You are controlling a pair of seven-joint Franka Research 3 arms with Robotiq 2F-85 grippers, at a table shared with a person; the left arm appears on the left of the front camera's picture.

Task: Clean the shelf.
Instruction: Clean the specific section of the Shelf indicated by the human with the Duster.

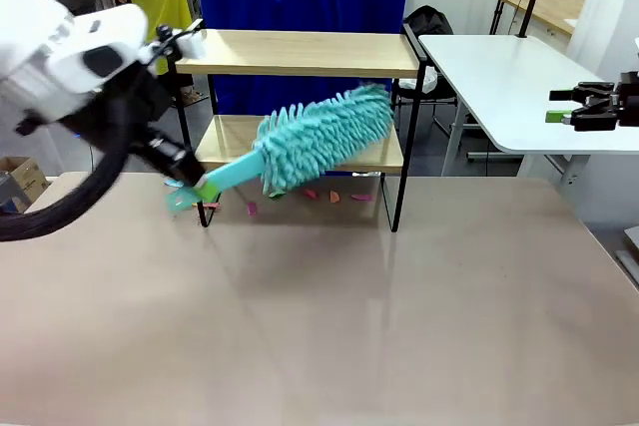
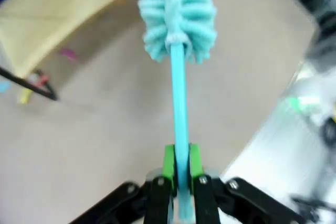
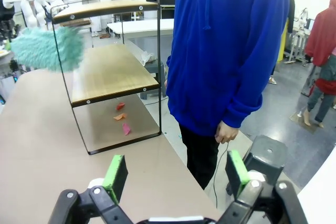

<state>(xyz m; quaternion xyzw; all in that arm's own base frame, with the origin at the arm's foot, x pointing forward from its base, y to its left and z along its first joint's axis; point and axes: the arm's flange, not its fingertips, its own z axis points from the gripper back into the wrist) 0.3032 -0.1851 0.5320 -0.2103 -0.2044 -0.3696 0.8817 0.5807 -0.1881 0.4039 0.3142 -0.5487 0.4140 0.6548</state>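
At the far edge of the desk [image 1: 319,326], about its middle, stands the shelf [image 1: 300,52], open side toward me. My left gripper [image 1: 195,182] is pinching the flat handle of the duster [image 1: 324,137] near its end, green pads [image 2: 168,162] pressed against both faces. That end grip, I judge, buys reach, so the fluffy head goes in while my wrist stays outside the frame. The head hangs just in front of the lower board, angled up to the right. Whether its fibres brush the board's front edge, I can't tell.

My right gripper [image 1: 564,107] is spread wide and holds nothing. It's parked beyond the desk's right edge, well apart from the shelf, likely to leave the sweep clear.

Room to move: the slot between the two boards is open along the front. Thin black posts at the corners are what the handle could catch. The near half of the desk gives me free swing. A person [image 3: 226,51] stands just behind the shelf, so a long push-through looks risky. Small coloured scraps [image 1: 334,197] lie on the desk under the lower board.
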